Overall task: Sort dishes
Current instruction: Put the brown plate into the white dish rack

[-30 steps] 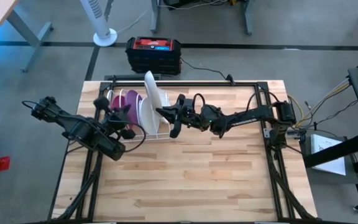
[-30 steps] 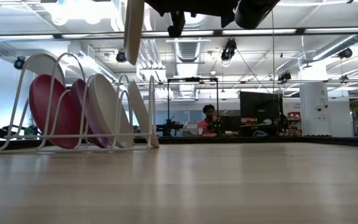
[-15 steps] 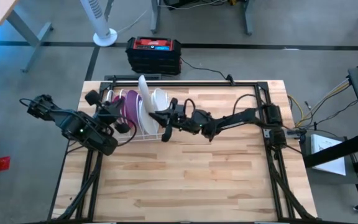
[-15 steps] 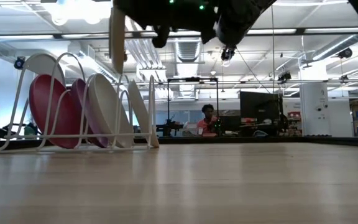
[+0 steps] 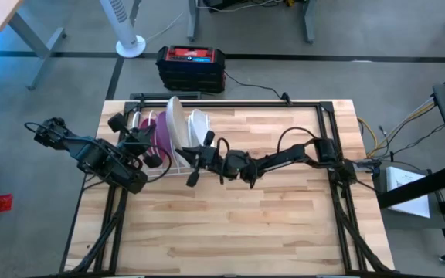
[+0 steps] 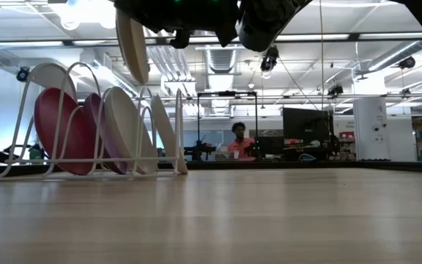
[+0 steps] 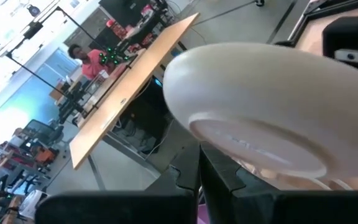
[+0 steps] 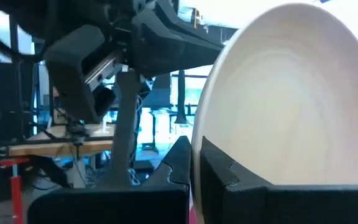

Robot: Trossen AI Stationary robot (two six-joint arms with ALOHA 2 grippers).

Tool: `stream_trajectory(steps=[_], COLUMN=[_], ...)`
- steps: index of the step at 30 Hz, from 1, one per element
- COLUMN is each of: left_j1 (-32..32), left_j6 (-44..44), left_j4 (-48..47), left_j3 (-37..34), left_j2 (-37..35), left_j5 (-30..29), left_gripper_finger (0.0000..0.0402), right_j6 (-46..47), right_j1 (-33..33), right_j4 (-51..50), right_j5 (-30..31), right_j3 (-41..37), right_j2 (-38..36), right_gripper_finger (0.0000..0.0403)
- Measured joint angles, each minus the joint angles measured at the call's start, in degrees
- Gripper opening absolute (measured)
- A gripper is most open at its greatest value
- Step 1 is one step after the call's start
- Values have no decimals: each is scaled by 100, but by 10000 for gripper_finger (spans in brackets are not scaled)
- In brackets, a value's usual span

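Above the rack [image 5: 164, 147] near the worktop's far left corner, the right tool [image 5: 185, 151] grips a cream plate [image 5: 175, 127] upright; next, lowering it into a free slot. Left tool's [image 5: 141, 150] grip unclear.

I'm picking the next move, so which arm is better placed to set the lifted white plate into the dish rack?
Right, probably. The right gripper is shut on the white plate, held on edge above the rack. The left gripper waits beside the rack, its hold unclear.
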Motion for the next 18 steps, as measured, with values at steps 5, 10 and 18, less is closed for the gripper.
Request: stream_trajectory(steps=[5, 10, 18], left_j1=[0, 0, 0], left_j6=[-2, -7, -20], left_j4=[0, 0, 3], left_j3=[0, 0, 0], left_j2=[-4, -4, -4], left_j5=[32, 32, 30], left_gripper_finger=[1, 1, 1], right_j6=[-60, 29, -21], right_j1=[15, 10, -12], right_j4=[7, 9, 102], right_j5=[85, 77, -218], right_j3=[16, 12, 20], right_j2=[40, 65, 137], right_gripper_finger=[0, 0, 0])
